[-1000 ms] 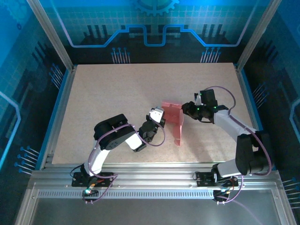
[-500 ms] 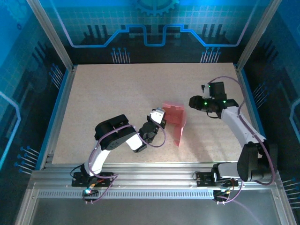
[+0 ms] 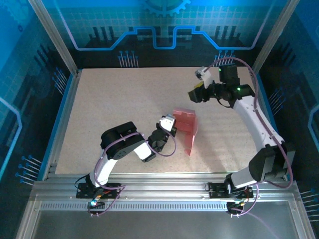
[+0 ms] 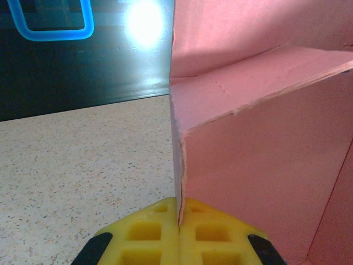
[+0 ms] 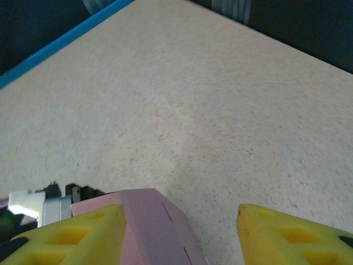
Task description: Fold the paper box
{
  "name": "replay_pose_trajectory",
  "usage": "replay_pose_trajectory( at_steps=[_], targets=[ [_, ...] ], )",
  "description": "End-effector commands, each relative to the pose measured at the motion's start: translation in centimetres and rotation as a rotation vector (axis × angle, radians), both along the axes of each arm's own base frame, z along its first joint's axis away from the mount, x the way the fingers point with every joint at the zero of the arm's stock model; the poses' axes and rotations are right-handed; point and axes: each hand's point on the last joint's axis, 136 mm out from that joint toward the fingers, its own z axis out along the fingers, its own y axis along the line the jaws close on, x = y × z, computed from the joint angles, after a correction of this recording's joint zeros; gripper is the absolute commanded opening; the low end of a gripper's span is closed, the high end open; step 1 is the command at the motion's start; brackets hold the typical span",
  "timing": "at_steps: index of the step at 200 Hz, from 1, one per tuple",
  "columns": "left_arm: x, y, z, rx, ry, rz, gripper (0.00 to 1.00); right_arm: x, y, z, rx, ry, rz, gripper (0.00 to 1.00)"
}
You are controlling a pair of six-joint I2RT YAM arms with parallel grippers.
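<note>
Pinched shut on thin pink card: left gripper (image 4: 179, 221), yellow pads (image 4: 149, 232) pressed together with the upright edge of the paper box (image 4: 265, 165) running straight up from the seam between them. Seen from the left wrist as tall pink walls meeting at a fold, with a creased top panel leaning over and a rough, slightly frayed edge at the clamp. From above, left gripper (image 3: 169, 123) low over the middle of the table (image 3: 114, 94), gripping the left side of the paper box (image 3: 187, 127). Partly folded there, just right of the table's middle: one panel raised, a long narrow strip reaching toward the table's near edge. Spread wide at the right gripper (image 5: 182, 232), yellow fingers (image 5: 71, 234) well apart with nothing held; below and between them, in the right wrist view, a corner of the paper box (image 5: 151, 221), then bare speckled tabletop out to a blue rim. From above, right gripper (image 3: 195, 94) raised over the table's far right part, well apart from the pink card, arm arching back to its base at the table's near right edge.
</note>
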Motion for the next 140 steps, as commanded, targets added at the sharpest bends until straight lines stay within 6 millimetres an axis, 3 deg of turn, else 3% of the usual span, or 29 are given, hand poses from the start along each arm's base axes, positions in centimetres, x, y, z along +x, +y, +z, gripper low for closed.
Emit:
replay_pose_trajectory(
  at_steps=[1, 62, 89, 140],
  targets=[
    [-0.9, -0.7, -4.4, 0.133, 0.083, -0.046, 0.0, -2.4, 1.5, -2.6, -0.135, -0.023, 0.249, 0.57],
    [-0.9, -0.7, -4.4, 0.131, 0.083, -0.049, 0.0, -2.9, 2.5, -7.1, -0.326, 0.099, 0.359, 0.57],
    [-1.0, -0.7, -4.3, 0.126, 0.085, -0.05, 0.0, -3.1, 2.1, -9.3, -0.405, 0.142, 0.374, 0.57],
    [-0.9, -0.4, -4.2, 0.111, 0.092, -0.046, 0.0, -3.0, 1.4, -11.6, -0.51, 0.166, 0.383, 0.56]
  ],
)
